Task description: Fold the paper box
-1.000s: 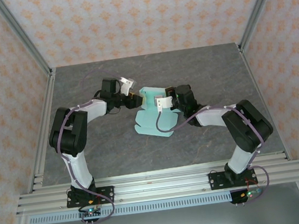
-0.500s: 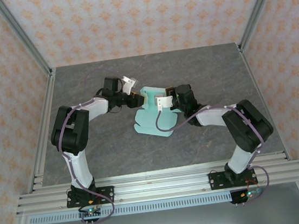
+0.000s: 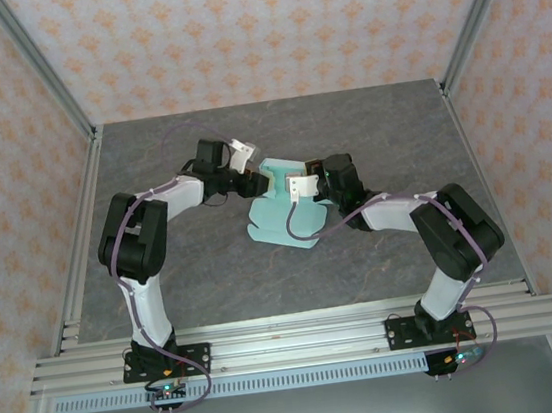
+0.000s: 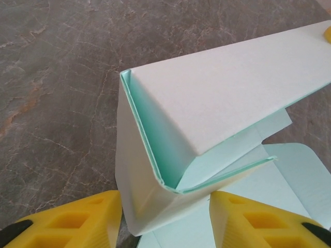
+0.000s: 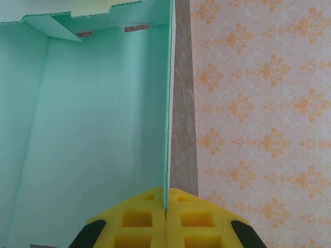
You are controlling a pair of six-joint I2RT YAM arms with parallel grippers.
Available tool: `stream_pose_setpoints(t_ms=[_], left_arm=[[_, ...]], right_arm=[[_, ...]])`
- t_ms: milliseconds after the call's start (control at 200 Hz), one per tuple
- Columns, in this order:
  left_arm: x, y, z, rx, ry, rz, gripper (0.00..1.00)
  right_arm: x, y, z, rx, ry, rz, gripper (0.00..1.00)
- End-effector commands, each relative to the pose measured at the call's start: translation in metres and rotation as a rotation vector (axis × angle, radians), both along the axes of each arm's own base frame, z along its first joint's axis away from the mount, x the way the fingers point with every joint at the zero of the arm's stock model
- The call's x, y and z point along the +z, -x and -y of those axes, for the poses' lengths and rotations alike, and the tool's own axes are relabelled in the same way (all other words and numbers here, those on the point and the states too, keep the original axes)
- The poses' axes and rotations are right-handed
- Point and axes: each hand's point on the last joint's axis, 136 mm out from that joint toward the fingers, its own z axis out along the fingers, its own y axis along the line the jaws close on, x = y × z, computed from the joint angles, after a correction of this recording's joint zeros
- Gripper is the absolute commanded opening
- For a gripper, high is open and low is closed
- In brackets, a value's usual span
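The paper box (image 3: pixel 279 216) is pale mint card lying partly folded at mid-table, its near flap flat on the grey surface. My left gripper (image 3: pixel 254 181) is at the box's far left corner. In the left wrist view its yellow fingers (image 4: pixel 72 219) stand part open at a folded-up corner of the paper box (image 4: pixel 217 98), and the raised wall runs off to the upper right. My right gripper (image 3: pixel 301 189) is at the box's right side. In the right wrist view my right gripper (image 5: pixel 166 200) is shut on the thin edge of an upright wall of the paper box (image 5: pixel 98 129).
The grey marbled table (image 3: pixel 213 265) is ringed by patterned walls (image 3: pixel 264 27) and aluminium posts (image 3: pixel 42 64). A metal rail (image 3: pixel 303 344) carrying both arm bases runs along the near edge. Both arms reach inward and nearly meet over the box.
My left gripper has shifted slightly right, pressing closer against the box's far left corner. The right arm and the box's near flap have stayed put.
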Motion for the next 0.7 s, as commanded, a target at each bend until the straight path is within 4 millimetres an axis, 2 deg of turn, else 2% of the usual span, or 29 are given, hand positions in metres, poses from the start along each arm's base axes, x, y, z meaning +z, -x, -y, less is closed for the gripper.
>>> stream_pose_setpoints(t_ms=[0, 385, 696], left_arm=[[-0.005, -0.004, -0.002, 0.024, -0.073, 0.017, 0.48], [-0.003, -0.011, -0.003, 0.054, -0.096, 0.067, 0.49], [0.003, -0.015, -0.003, 0.045, -0.109, 0.065, 0.59]], right_arm=[[-0.013, 0.007, -0.013, 0.066, 0.007, -0.051, 0.0], [-0.015, 0.008, -0.013, 0.07, 0.022, -0.05, 0.0], [-0.018, 0.009, -0.013, 0.072, 0.032, -0.055, 0.0]])
